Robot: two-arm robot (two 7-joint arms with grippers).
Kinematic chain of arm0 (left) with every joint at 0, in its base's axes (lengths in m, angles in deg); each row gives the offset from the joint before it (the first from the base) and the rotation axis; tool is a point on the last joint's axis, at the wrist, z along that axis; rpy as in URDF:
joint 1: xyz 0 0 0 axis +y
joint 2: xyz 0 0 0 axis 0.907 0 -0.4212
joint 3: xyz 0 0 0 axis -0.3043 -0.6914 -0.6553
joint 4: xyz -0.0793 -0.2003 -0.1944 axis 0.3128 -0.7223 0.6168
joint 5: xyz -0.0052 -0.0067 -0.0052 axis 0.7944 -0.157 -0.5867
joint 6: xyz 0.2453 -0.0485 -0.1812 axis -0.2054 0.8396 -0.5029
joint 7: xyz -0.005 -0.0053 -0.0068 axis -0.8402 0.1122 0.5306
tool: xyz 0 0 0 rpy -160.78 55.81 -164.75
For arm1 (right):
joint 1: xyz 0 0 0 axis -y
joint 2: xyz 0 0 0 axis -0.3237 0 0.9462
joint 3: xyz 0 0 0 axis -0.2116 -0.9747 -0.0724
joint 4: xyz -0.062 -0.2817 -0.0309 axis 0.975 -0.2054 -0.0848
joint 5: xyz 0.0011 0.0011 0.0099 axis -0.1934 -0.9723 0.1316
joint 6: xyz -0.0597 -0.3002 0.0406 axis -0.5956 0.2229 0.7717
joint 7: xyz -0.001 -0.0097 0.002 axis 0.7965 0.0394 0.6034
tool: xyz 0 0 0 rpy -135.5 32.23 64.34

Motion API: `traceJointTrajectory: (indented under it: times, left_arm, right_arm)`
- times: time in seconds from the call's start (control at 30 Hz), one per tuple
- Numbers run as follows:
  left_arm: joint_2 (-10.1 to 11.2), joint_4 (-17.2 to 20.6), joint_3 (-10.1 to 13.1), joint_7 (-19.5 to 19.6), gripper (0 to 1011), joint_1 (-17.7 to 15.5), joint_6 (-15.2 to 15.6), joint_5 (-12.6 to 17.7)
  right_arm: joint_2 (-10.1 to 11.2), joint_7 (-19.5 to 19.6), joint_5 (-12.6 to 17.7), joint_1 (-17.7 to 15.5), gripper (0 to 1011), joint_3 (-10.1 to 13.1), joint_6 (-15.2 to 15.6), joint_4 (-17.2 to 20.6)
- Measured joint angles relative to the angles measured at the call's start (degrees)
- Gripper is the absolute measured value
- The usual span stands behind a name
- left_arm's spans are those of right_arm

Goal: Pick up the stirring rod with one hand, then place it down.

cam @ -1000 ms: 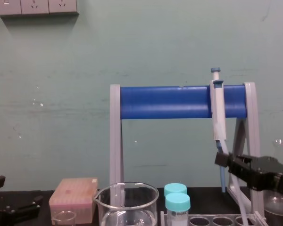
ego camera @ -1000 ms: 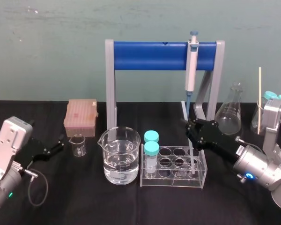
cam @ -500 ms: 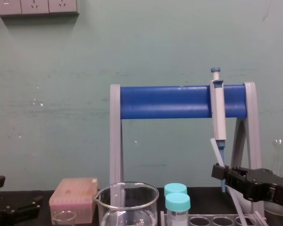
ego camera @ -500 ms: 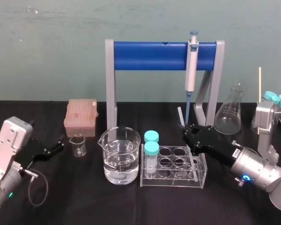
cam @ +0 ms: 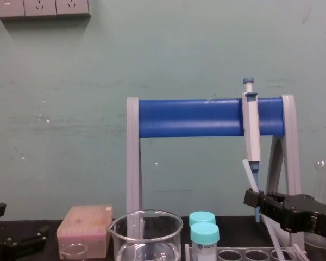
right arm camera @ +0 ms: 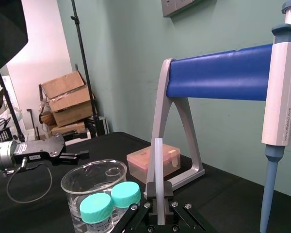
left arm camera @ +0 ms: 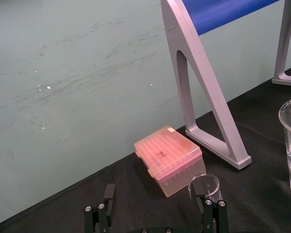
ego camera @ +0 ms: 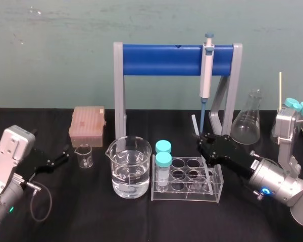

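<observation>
1. The right pincer (ego camera: 203,138) reaches in from 4 o'clock in the head view. It sits above the 2 o'clock corner of the clear tube rack (ego camera: 187,194), which stands mid-worktop.
2. Its black fingers are clenched on the stirring rod (ego camera: 195,125). In the right wrist view the rod (right arm camera: 158,170) stands up from between the closed fingers of the pincer (right arm camera: 158,206).
3. The rod is tilted, its upper end leaning toward 11 o'clock, just beside the blue tip of the pipette (ego camera: 206,75). Its lower part runs down into the rack's 3 o'clock end. Whether that end touches anything cannot be told.
4. In the chest view the rod (cam: 248,173) rises slantwise out of the pincer (cam: 254,198), just under the hanging pipette.
5. The pipette hangs from the blue bar of the stand (ego camera: 161,59), at 12 o'clock from the rack.
6. Two teal-capped tubes (ego camera: 163,159) stand in the rack's 9 o'clock end, and a large beaker (ego camera: 129,166) holding clear liquid stands just beside them.
7. A conical flask (ego camera: 247,123) stands at 2 o'clock from the rack.
8. The left pincer (ego camera: 63,156) rests low at 9 o'clock on the black worktop (ego camera: 91,212), near a small beaker (ego camera: 84,155) and a pink tip box (ego camera: 87,126).
9. The left wrist view shows the left pincer (left arm camera: 157,213) released, fingers apart and gripping nothing.
</observation>
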State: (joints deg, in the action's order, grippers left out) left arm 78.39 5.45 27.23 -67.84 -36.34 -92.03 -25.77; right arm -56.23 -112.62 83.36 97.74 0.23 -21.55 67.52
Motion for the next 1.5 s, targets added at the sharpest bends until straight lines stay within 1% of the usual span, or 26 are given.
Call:
traceJointTrajectory:
  times: [0.17, 0.2, 0.23, 0.33, 0.37, 0.43, 0.6, 0.67, 0.8, 0.87, 0.9, 0.93, 0.97, 1.07, 1.1, 1.13, 1.2, 1.5]
  left_arm:
    - [0.0, 0.0, 0.0, 0.0, 1000, 0.0, 0.0, 0.0]
    - [0.0, 0.0, 0.0, 0.0, 1000, 0.0, 0.0, 0.0]
    - [0.0, 0.0, 0.0, 0.0, 1000, 0.0, 0.0, 0.0]
    - [0.0, 0.0, 0.0, 0.0, 1000, 0.0, 0.0, 0.0]
    - [0.0, 0.0, 0.0, 0.0, 1000, 0.0, 0.0, 0.0]
    - [0.0, 0.0, 0.0, 0.0, 1000, 0.0, 0.0, 0.0]
    - [0.0, 0.0, 0.0, 0.0, 1000, 0.0, 0.0, 0.0]
    - [0.0, 0.0, 0.0, 0.0, 1000, 0.0, 0.0, 0.0]
    - [0.0, 0.0, 0.0, 0.0, 1000, 0.0, 0.0, 0.0]
    - [0.0, 0.0, 0.0, 0.0, 1000, 0.0, 0.0, 0.0]
    - [0.0, 0.0, 0.0, 0.0, 1000, 0.0, 0.0, 0.0]
    - [0.0, 0.0, 0.0, 0.0, 1000, 0.0, 0.0, 0.0]
    - [0.0, 0.0, 0.0, 0.0, 1000, 0.0, 0.0, 0.0]
    - [0.0, 0.0, 0.0, 0.0, 1000, 0.0, 0.0, 0.0]
    - [0.0, 0.0, 0.0, 0.0, 1000, 0.0, 0.0, 0.0]
    - [0.0, 0.0, 0.0, 0.0, 1000, 0.0, 0.0, 0.0]
    - [0.0, 0.0, 0.0, 0.0, 1000, 0.0, 0.0, 0.0]
    - [0.0, 0.0, 0.0, 0.0, 1000, 0.0, 0.0, 0.0]
  right_arm:
    - [0.0, 0.0, 0.0, 0.0, 87, 0.0, -0.1, 0.0]
    - [0.0, 0.0, 0.0, 0.0, 104, 0.0, -0.1, 0.0]
    - [0.0, 0.0, 0.0, 0.0, 155, 0.0, -0.1, 0.0]
    - [0.0, 0.0, 0.0, 0.0, 210, 0.0, -0.1, 0.0]
    - [0.0, 0.0, 0.0, 0.0, 269, 0.0, -0.1, 0.0]
    - [0.0, 0.0, 0.0, 0.0, 309, 0.0, -0.1, 0.0]
    - [0.0, 0.0, 0.0, 0.0, 469, 0.0, -0.1, 0.0]
    - [0.0, 0.0, 0.0, 0.0, 551, 0.0, -0.1, 0.0]
    - [0.0, 0.0, 0.0, -0.1, 672, 0.0, -0.2, 0.0]
    - [0.0, 0.0, 0.0, 0.0, 712, 0.0, -0.2, 0.0]
    - [0.0, 0.0, 0.0, -0.1, 768, 0.0, -0.2, 0.0]
    - [0.0, 0.0, 0.0, -0.1, 783, 0.0, -0.2, 0.0]
    - [0.0, 0.0, 0.0, -0.1, 844, 0.0, -0.2, 0.0]
    - [0.0, 0.0, 0.0, 0.0, 898, 0.0, -0.2, 0.0]
    - [0.0, 0.0, 0.0, -0.1, 947, 0.0, -0.2, 0.0]
    - [0.0, 0.0, 0.0, -0.1, 953, 0.0, -0.2, 0.0]
    - [0.0, 0.0, 0.0, 0.0, 1000, 0.0, -0.2, 0.0]
    - [0.0, -0.1, 0.0, 0.0, 1003, 0.0, -0.2, 0.0]
